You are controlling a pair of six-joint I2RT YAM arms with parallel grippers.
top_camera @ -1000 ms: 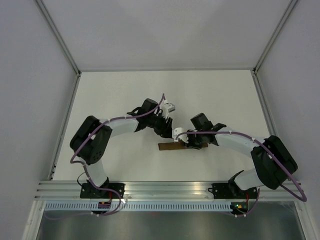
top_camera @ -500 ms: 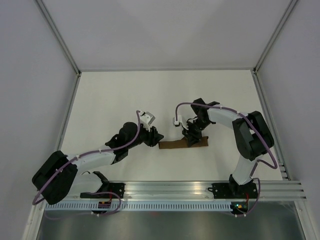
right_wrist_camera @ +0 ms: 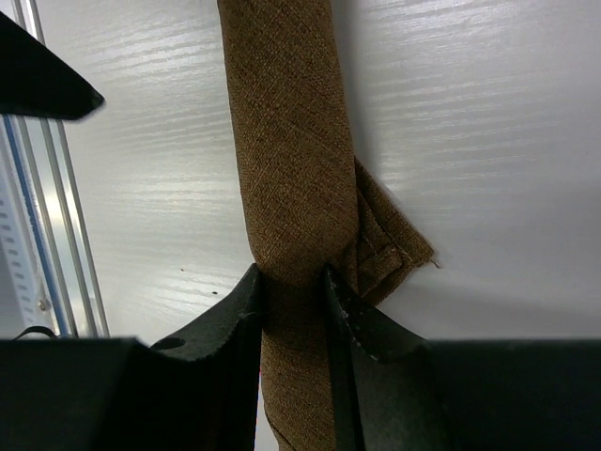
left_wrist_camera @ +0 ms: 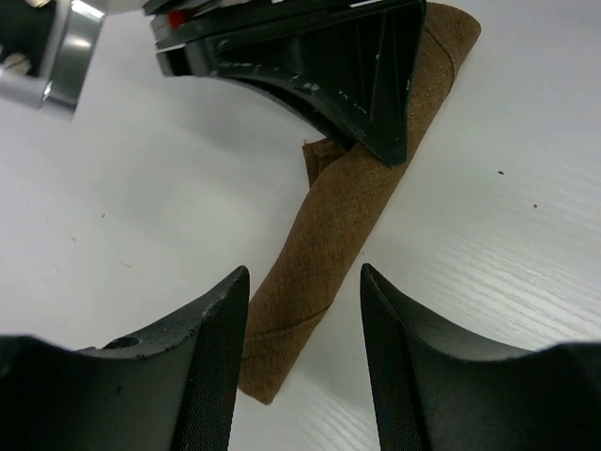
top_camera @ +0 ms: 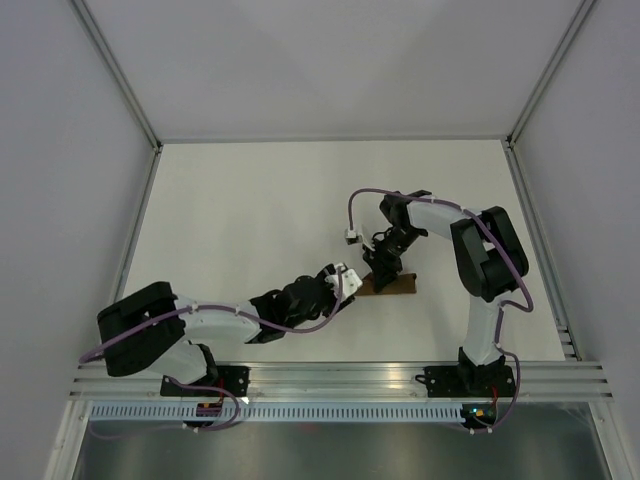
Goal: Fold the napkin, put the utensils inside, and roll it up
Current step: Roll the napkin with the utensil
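The brown napkin (top_camera: 398, 285) lies on the white table as a tight roll; it also shows in the left wrist view (left_wrist_camera: 347, 211) and the right wrist view (right_wrist_camera: 291, 160). A loose corner flap (right_wrist_camera: 390, 244) sticks out at its side. My right gripper (right_wrist_camera: 293, 310) is shut on the roll's middle, pinching it; in the top view it sits over the roll (top_camera: 382, 268). My left gripper (left_wrist_camera: 305, 362) is open, its jaws astride the roll's left end without touching it; in the top view it sits at that end (top_camera: 346, 283). The knife is hidden.
Grey walls enclose the table on three sides. An aluminium rail (top_camera: 340, 378) runs along the near edge and shows in the right wrist view (right_wrist_camera: 56, 216). The right arm's purple cable (top_camera: 352, 215) loops above the roll.
My left arm has swung from the left and reached in to the roll's left end. My right gripper has stayed on the roll as its arm shifted.
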